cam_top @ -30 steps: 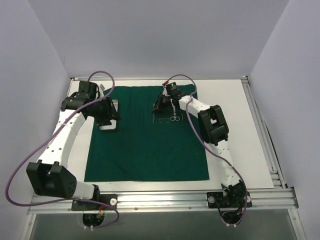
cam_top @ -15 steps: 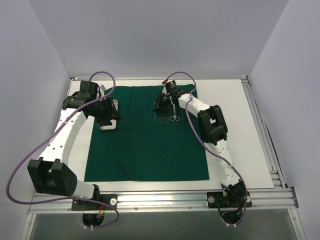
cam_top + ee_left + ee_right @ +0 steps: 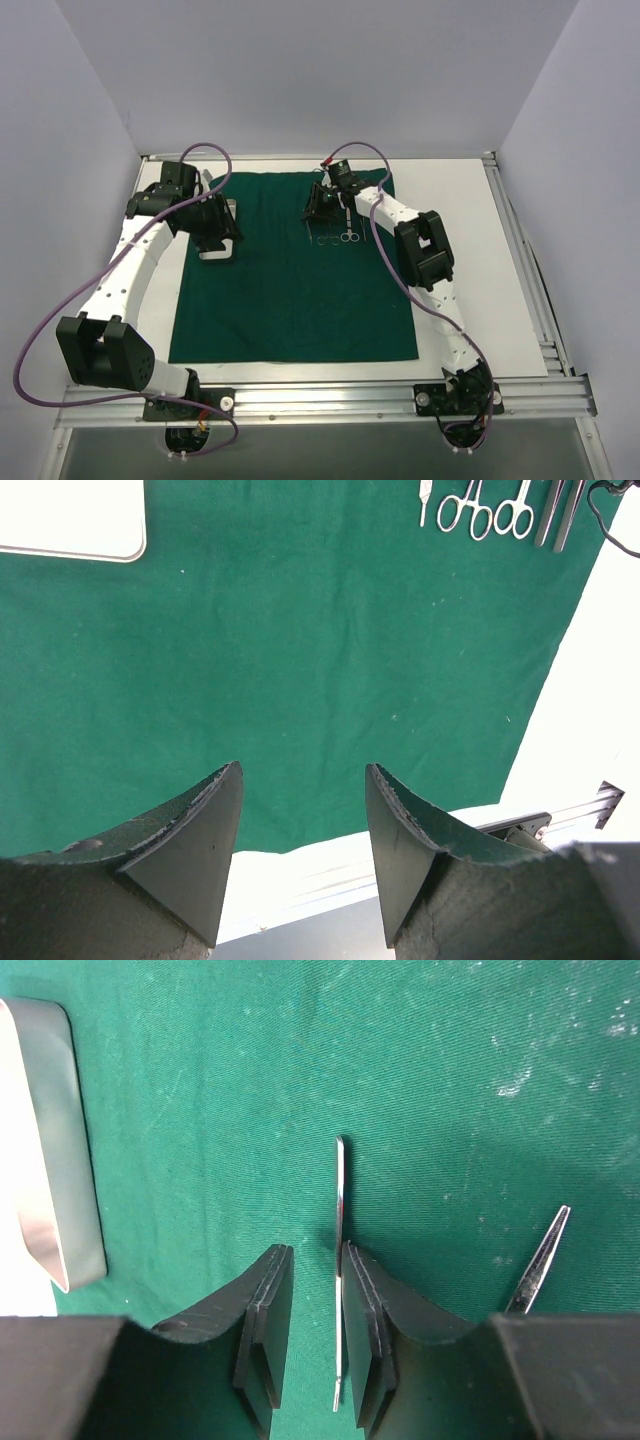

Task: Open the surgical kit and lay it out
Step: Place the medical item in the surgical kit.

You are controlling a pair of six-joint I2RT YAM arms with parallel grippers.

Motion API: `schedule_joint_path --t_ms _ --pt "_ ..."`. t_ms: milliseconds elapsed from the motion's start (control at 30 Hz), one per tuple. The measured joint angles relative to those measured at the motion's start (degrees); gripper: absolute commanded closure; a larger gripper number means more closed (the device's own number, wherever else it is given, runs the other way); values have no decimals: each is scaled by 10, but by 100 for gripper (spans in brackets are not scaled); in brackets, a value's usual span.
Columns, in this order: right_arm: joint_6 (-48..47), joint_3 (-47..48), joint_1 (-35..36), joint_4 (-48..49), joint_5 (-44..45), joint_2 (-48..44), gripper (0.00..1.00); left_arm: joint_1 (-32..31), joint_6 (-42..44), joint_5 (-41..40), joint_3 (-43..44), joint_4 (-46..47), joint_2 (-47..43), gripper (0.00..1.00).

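The dark green cloth (image 3: pixel 300 300) is spread flat on the desk (image 3: pixel 470 260). The steel tray (image 3: pixel 70 520) is set on its far left part, and ring-handled instruments (image 3: pixel 340 238) are laid in a row near the far middle. The left gripper (image 3: pixel 303 770) is held wide over bare cloth, with nothing between its jaws. The right gripper (image 3: pixel 316 1250) is parted narrowly around a thin steel instrument (image 3: pixel 340 1210) lying on the cloth, with a gap seen on one side.

Right hand (image 3: pixel 317 1295) slightly parted, thin steel instrument (image 3: pixel 340 1210) between, green cloth (image 3: pixel 200 1080), tray (image 3: pixel 55 1170) left
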Motion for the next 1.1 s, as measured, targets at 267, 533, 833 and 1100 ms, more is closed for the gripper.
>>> schedule_joint_path --t_ms 267,533,833,1100 --pt "0 1 0 -2 1 0 71 0 0 0 0 0 0 39" --pt "-12 4 0 -11 14 -2 71 0 -1 0 -4 4 0 39" --pt "-38 -54 1 -34 43 -47 71 0 -7 0 -15 9 0 39" --pt "-43 -101 5 -37 45 -78 72 0 -13 0 -17 11 0 39"
